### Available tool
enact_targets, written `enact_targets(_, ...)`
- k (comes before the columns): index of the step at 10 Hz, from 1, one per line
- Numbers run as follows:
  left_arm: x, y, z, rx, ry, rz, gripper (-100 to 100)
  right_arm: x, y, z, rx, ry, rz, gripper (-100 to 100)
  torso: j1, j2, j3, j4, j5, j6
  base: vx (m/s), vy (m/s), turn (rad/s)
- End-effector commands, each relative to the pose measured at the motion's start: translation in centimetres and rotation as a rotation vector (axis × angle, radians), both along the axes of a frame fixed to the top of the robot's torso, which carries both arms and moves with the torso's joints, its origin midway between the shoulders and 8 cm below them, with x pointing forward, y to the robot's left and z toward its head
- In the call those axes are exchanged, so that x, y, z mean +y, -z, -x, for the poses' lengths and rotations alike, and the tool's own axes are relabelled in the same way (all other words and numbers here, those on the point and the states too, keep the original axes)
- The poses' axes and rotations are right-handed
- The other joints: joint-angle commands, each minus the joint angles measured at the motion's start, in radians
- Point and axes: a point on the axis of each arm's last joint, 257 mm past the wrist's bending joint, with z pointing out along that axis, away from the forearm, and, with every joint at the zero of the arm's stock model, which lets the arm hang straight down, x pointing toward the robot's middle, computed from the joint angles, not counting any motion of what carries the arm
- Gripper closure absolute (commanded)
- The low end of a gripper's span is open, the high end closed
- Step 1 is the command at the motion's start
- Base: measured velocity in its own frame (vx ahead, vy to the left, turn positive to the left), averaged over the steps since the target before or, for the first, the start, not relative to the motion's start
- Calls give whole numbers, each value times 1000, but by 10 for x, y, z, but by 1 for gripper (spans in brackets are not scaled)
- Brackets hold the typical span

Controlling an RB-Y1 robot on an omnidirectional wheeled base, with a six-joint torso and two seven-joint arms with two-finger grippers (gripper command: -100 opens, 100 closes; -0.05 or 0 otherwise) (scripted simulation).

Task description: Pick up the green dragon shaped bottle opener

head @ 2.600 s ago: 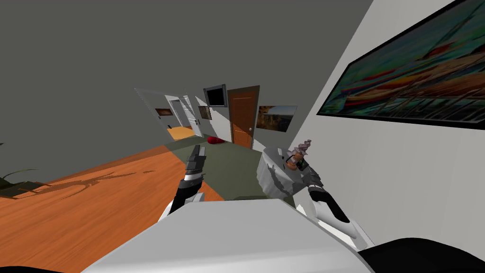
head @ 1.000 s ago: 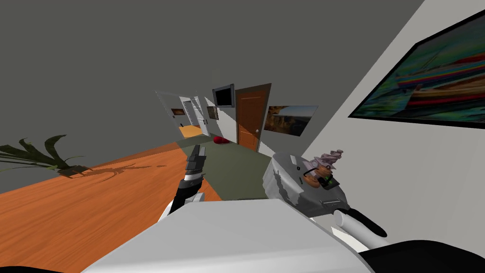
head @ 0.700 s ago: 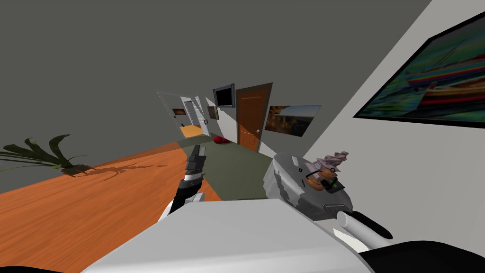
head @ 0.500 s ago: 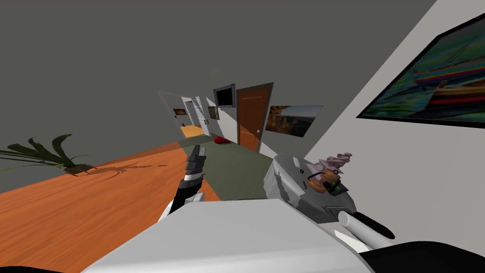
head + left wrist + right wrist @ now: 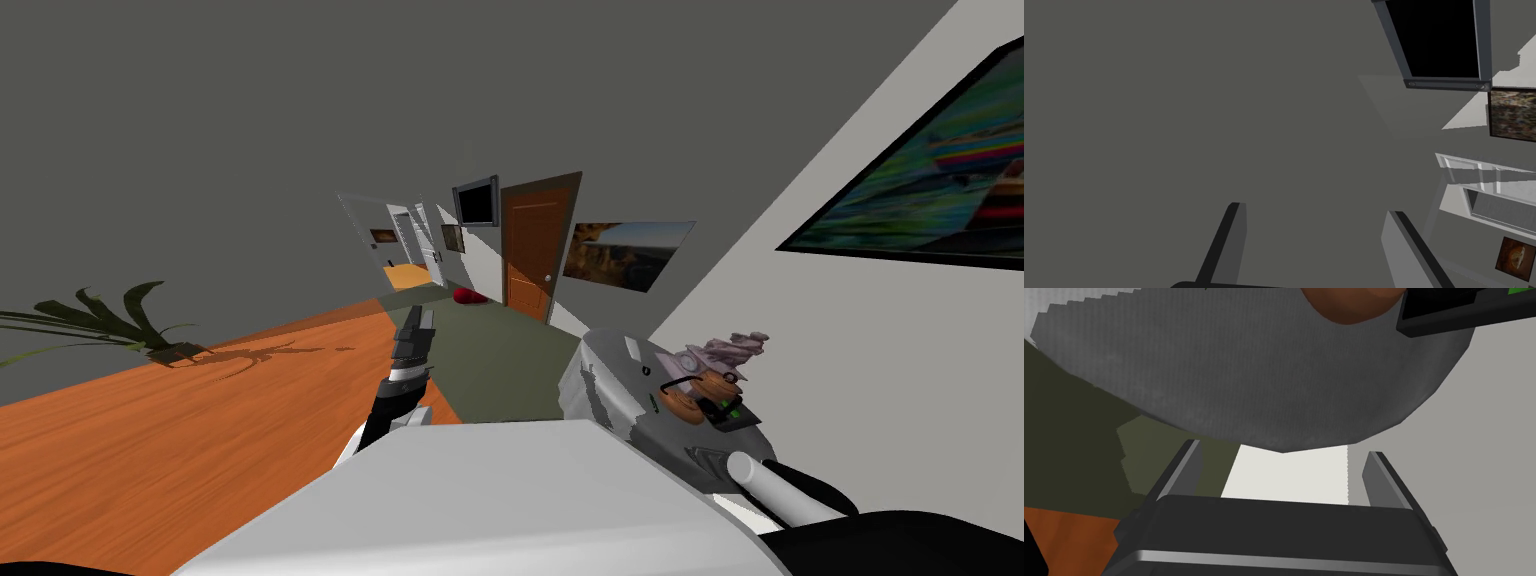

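Note:
A round grey table (image 5: pixel 610 385) stands by the white wall at my right. On it lie a small dark green thing (image 5: pixel 652 403), too small to make out, a brown rounded object (image 5: pixel 688 398), a black device with a green patch (image 5: pixel 728 413) and a pinkish-grey figurine (image 5: pixel 735 350). My right gripper (image 5: pixel 1282 449) is open just short of the table's edge (image 5: pixel 1249 373), with the brown object (image 5: pixel 1349 303) and the black device (image 5: pixel 1464 308) farther across the top. My left gripper (image 5: pixel 412 338) is held up in front of me, and its fingers (image 5: pixel 1229 235) stand open and empty.
A potted plant (image 5: pixel 100 320) stands on the orange wood floor at the left. An olive carpet runs down the hallway to a brown door (image 5: pixel 535 250), with a red thing (image 5: pixel 465 296) on the floor before it. A large painting (image 5: pixel 920 190) hangs above the table.
My view has swung, so the table now sits nearer and farther right. My right forearm has dropped toward the lower right. The left arm has not moved.

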Motion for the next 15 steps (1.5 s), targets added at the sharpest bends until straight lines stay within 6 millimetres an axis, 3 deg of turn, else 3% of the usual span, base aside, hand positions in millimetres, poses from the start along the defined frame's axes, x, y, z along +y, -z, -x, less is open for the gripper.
enact_targets(1,0,0,0,0,0,0,0,6,8,7,8,35,-54,-100,0,0,0,0,0,0,79,-26,40)
enact_targets(7,0,0,0,0,0,0,0,23,27,30,-9,213,-256,-100,0,0,0,0,0,0,72,-32,32)
enact_targets(15,0,0,0,0,0,0,0,63,42,47,6,388,-512,-100,-1,0,0,0,0,0,72,-55,26)
